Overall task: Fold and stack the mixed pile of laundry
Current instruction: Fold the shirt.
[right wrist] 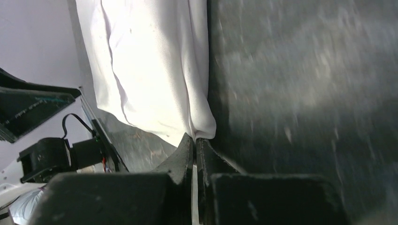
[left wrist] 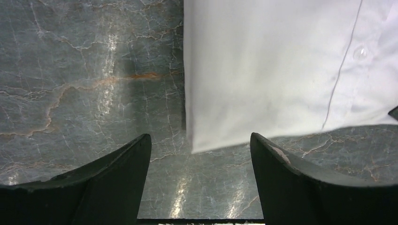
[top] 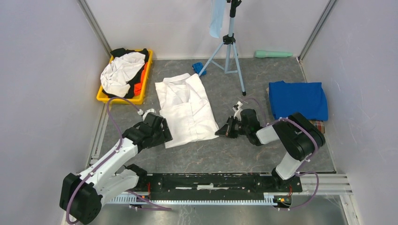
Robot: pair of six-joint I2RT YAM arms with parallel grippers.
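Observation:
A white button shirt [top: 185, 110] lies flat in the middle of the grey table. My left gripper [top: 165, 136] stands open at the shirt's near left corner; in the left wrist view that corner [left wrist: 193, 149] sits just ahead of the gap between the two fingers [left wrist: 281, 173], untouched. My right gripper [top: 219, 132] is shut on the near right corner of the shirt [right wrist: 150, 70], and the cloth bunches at its tips [right wrist: 195, 139]. The rest of the mixed laundry pile [top: 123, 75], white, black and orange pieces, fills a yellow tray [top: 105, 97] at the back left.
A folded royal-blue T-shirt [top: 298, 99] rests at the right on a plaid cloth [top: 319, 125]. A tripod [top: 229, 47] with a hanging pale-blue cloth [top: 217, 18] stands at the back, with a small blue object [top: 198, 68] and a green roll [top: 273, 54] nearby.

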